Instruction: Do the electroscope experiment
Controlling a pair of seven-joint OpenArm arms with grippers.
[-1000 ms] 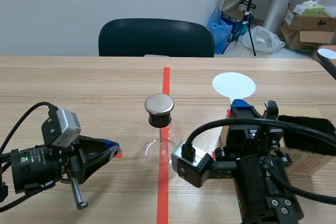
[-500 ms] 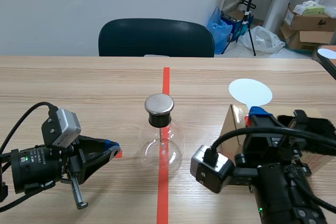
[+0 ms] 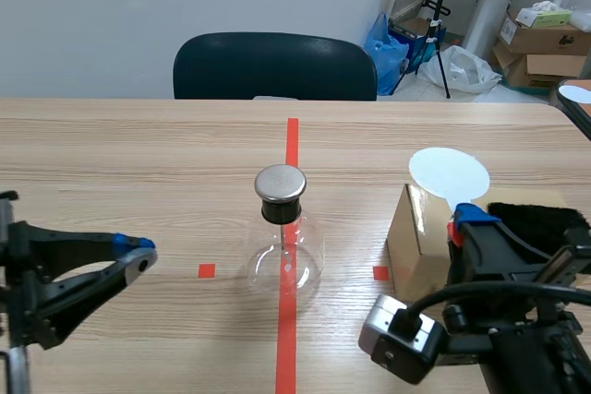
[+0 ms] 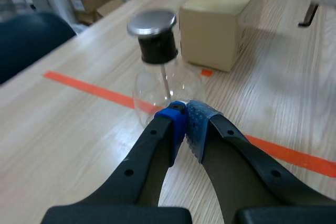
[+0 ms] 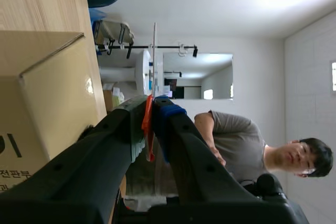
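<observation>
- My right tool [image 5: 150, 109] pinches the paddle [image 3: 449, 173] by its stem, beside the box [image 3: 416, 237].
- My left tool [image 4: 184, 115] is closed and empty, with the flask [image 4: 160, 72] just ahead.
- By my judgement, the paddle is being moved away from the flask.

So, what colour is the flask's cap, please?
Silver cap over black collar; best in left wrist view.
</observation>
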